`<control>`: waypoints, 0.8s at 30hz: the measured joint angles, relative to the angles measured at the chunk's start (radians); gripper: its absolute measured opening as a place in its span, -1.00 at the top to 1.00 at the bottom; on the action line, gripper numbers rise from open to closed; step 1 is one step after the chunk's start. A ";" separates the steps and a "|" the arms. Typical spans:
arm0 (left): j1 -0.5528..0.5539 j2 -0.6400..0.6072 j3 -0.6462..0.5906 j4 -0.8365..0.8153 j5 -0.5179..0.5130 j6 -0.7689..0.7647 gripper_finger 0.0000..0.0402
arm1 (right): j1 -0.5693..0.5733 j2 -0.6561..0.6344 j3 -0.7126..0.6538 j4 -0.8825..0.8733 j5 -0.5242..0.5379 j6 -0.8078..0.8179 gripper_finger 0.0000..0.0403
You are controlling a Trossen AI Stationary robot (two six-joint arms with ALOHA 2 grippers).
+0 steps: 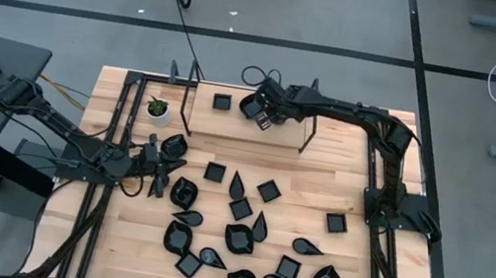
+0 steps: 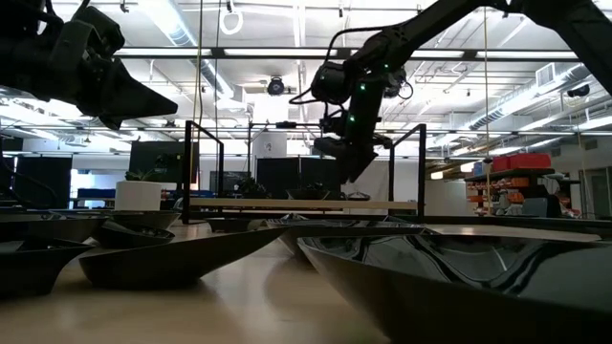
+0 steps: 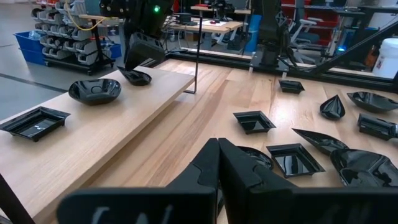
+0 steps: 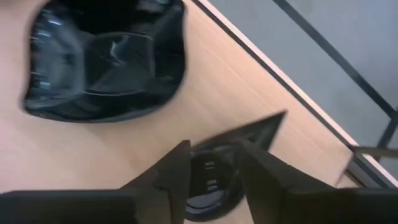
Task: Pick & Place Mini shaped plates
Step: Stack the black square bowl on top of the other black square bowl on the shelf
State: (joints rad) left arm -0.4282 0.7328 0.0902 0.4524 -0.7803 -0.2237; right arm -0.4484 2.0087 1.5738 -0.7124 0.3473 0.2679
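Note:
A raised wooden shelf (image 1: 338, 138) runs along the table's far side. Three mini shaped plates lie flat on it: a square one (image 3: 36, 121), a rounded one (image 3: 94, 90) and a teardrop one (image 3: 137, 76). My right gripper (image 4: 214, 149) hangs open just above the teardrop plate (image 4: 211, 177), one finger on either side and clear of it. Several more black plates (image 1: 242, 238) lie scattered over the lower table. My left gripper (image 3: 217, 165) waits shut and empty near the table's left side, beside those plates.
A small white pot with a green plant (image 1: 159, 110) stands at the shelf's left end. Thin black frame posts (image 1: 309, 134) rise at the shelf's front. The shelf's far edge (image 4: 298, 93) is close behind the teardrop plate. Bare shelf lies to the right.

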 joint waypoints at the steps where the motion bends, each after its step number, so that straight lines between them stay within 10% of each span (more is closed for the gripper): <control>1: 0.000 0.000 0.000 0.000 0.000 0.000 0.96 | 0.006 0.000 0.000 0.010 0.000 -0.012 0.42; 13: 0.000 0.000 0.000 0.000 0.000 0.000 0.96 | 0.159 -0.051 0.000 0.121 0.001 -0.164 0.80; 24: -0.002 0.000 0.000 0.000 0.048 0.000 0.96 | 0.547 -0.062 0.000 0.027 0.017 -0.195 0.98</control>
State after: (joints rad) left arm -0.4301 0.7330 0.0906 0.4522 -0.7326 -0.2242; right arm 0.0983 1.9465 1.5742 -0.6857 0.3643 0.0730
